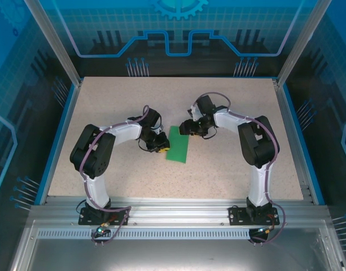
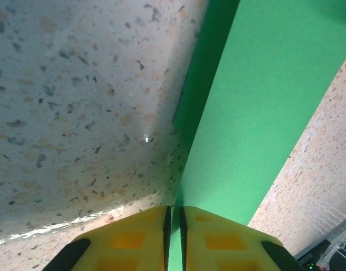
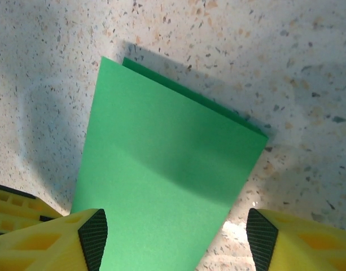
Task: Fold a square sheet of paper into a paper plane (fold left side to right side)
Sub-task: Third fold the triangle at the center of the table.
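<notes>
Square sheet of paper (image 1: 178, 145): one counted, bright green, doubled over into a narrow rectangle, lying near the middle of the speckled table (image 1: 235, 107) with its long sides running near to far. Also counted: two arms, two grippers, one table. Left gripper (image 1: 160, 148) set at the sheet's left long edge, toward the near end. Seen from the left wrist (image 2: 174, 231): yellow fingers (image 2: 133, 240) pressed almost together, only a hairline gap between, green paper (image 2: 257, 113) running straight into that gap; pinching the sheet by its edge. Darker green band noted along the left side of the paper in that view, beneath the brighter top face. Right gripper (image 1: 187, 129) positioned at the sheet's far right corner. Seen from the right wrist (image 3: 175, 237): spread wide, black pads (image 3: 93, 237) standing well apart, the paper (image 3: 167, 169) lying below and between them; contact with the paper not determinable. Far short edge: two layers visible, slightly offset, lower layer showing as a thin dark strip beyond the upper. Corners there sharp, no marks on the top face. Bare tabletop on every side of the sheet; well apart from the blue rim (image 1: 61, 135) at left, right and far ends. Left arm (image 1: 93, 152) and right arm (image 1: 257, 141) flanking, elbows outward, open surface between their bases.
</notes>
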Available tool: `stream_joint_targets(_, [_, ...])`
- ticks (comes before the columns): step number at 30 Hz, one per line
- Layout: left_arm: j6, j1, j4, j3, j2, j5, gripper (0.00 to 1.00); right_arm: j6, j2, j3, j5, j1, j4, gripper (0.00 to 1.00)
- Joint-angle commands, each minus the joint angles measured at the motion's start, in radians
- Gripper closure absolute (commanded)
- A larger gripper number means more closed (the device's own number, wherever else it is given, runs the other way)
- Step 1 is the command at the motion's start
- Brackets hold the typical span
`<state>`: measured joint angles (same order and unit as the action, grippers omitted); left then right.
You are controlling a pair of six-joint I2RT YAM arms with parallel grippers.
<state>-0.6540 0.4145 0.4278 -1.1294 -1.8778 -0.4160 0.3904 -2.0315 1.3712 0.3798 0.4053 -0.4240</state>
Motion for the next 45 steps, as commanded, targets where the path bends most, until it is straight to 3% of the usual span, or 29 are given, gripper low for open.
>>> stream_joint_targets(1, [-0.004,0.003,-0.014,0.006,0.028,-0.018,0.85,-0.020,0.034,-0.018,0.011,0.004,0.013,0.30])
stream_joint_targets(7, [-0.004,0.003,-0.005,0.004,0.042,-0.012,0.90,-0.033,0.068,-0.041,-0.021,0.015,0.007,0.30])
stream_joint_targets(12, [-0.018,0.003,0.006,-0.005,0.051,-0.026,0.93,-0.072,0.238,-0.211,-0.056,0.047,0.148,0.30])
stream_joint_targets(22, [-0.056,0.005,0.029,-0.027,0.052,-0.064,0.97,-0.290,0.506,-0.477,-0.350,0.358,0.237,0.30])
stream_joint_targets(29, [-0.079,0.005,0.040,-0.042,0.052,-0.088,0.99,-0.359,0.475,-0.486,-0.509,0.529,0.304,0.31])
stream_joint_targets(40, [-0.085,0.005,0.065,-0.056,0.055,-0.087,1.00,-0.436,0.343,-0.439,-0.570,0.555,0.350,0.32])
stream_joint_targets(45, [-0.081,0.005,0.074,-0.058,0.054,-0.089,1.00,-0.436,0.303,-0.410,-0.614,0.554,0.359,0.38])
